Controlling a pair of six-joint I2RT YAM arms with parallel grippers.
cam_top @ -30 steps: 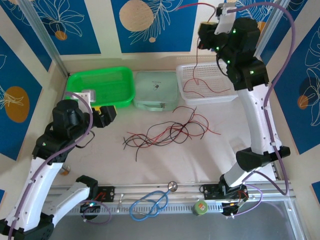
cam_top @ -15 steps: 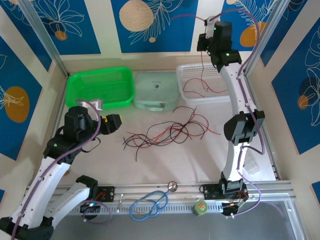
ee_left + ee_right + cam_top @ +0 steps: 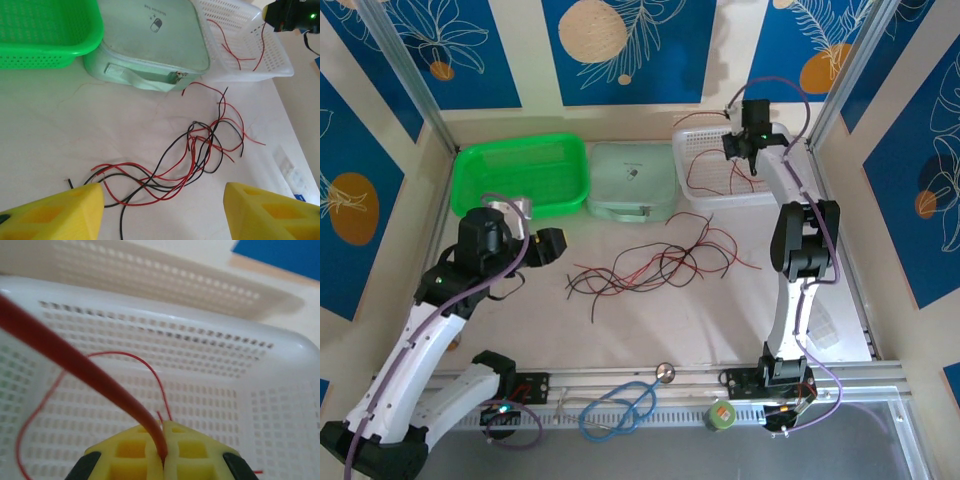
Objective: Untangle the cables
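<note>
Cables (image 3: 650, 268) tangled at table (image 3: 720, 320) centre

Red and black, they lie in one loose heap. My left gripper (image 3: 548, 244) hangs at the heap's 9 o'clock. Its yellow fingers (image 3: 65, 212) are spread wide with nothing between them, and the heap's near end lies on the table below. A green basket (image 3: 520, 143) sits at the heap's 11 o'clock, a mint case (image 3: 632, 178) at 12 and a white basket (image 3: 735, 198) at 1. Over the white basket, my right gripper (image 3: 162, 437) is pinched tight on a red cable (image 3: 95, 375). More red strands lie on that basket's floor.
</note>
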